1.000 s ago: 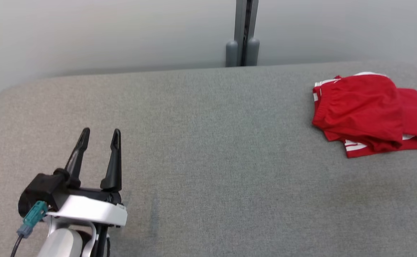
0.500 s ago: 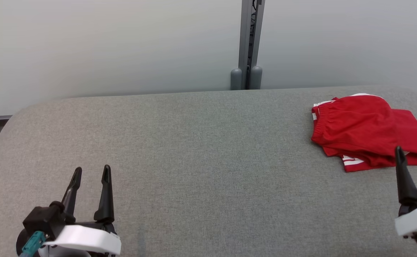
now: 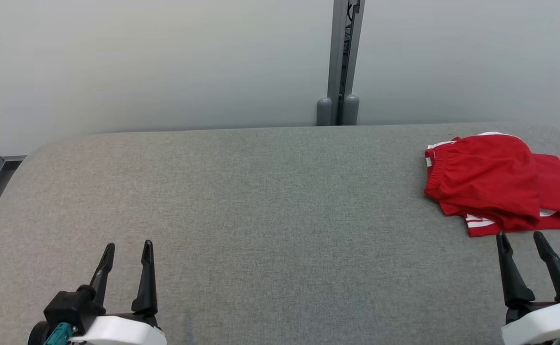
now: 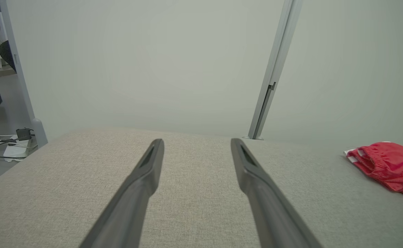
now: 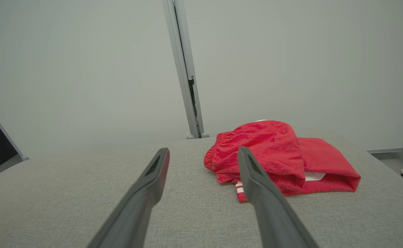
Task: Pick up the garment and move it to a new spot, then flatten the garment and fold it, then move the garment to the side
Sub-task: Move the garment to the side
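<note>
The grey fabric-covered bench with rounded corners [image 3: 260, 201] is taking up most of the head view, with a pale wall [image 3: 165, 62] and a grey metal post [image 3: 344, 57] standing behind it. The red soft-cloth garment with white side stripes and a gathered elastic waistband [image 3: 495, 184] is lying in a loose folded stack near the bench's far right corner, well away from the middle.

The right gripper [image 3: 519, 234] is hovering just beside the garment's near edge, its two dark fingers spread and holding nothing. The left gripper [image 3: 128, 244] is sitting at the lower left, well apart from the garment, its fingers likewise spread and empty.

The garment is looking light, limp and probably a little slick, so its layers are likely to slide apart or fall open if only the top one is lifted. The safest hold is probably a pinch through every layer at the near folded edge, or at the waistband, where the cloth is bunching thickest.
</note>
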{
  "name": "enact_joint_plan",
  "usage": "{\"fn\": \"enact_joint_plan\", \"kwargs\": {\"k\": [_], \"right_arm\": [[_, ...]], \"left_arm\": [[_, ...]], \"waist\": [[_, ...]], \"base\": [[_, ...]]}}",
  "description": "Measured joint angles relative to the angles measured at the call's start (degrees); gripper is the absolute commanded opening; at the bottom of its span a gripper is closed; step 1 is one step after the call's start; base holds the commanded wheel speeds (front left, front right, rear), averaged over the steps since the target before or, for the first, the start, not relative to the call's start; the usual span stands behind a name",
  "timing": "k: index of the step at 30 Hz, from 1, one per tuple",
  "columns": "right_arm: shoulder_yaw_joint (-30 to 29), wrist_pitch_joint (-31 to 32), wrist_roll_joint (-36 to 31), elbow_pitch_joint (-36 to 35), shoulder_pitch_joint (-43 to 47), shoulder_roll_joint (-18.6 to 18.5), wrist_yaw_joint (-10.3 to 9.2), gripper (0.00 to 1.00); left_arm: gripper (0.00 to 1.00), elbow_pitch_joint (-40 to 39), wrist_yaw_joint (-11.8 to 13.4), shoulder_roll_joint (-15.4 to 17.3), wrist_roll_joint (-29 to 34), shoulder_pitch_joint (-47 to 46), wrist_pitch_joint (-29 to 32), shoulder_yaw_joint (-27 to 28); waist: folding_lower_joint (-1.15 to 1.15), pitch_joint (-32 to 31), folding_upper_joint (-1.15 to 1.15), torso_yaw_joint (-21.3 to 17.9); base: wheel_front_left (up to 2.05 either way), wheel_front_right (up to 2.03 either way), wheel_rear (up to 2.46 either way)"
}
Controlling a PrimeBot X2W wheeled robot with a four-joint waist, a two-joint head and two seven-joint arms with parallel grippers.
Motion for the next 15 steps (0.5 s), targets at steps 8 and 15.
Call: {"fn": "enact_joint_plan", "kwargs": {"k": [8, 15], "right_arm": [[2.3, -1.5, -0.1, 1.8, 0.3, 0.4, 0.0, 1.0], [3.4, -1.7, -0.1, 2.3, 0.1, 0.5, 0.0, 1.0]], "left_arm": [[1.0, 0.3, -0.8, -1.3, 1.7, 0.0, 0.0, 1.6], [1.0, 0.7, -1.5, -1.9, 2.7, -0.3, 0.0, 2.6]], "waist": [[0.0, -0.5, 0.0, 0.5], [0.0, -0.4, 0.0, 0.7]], "base": [[0.0, 0.0, 0.0], [0.0, 0.0, 0.0]]}}
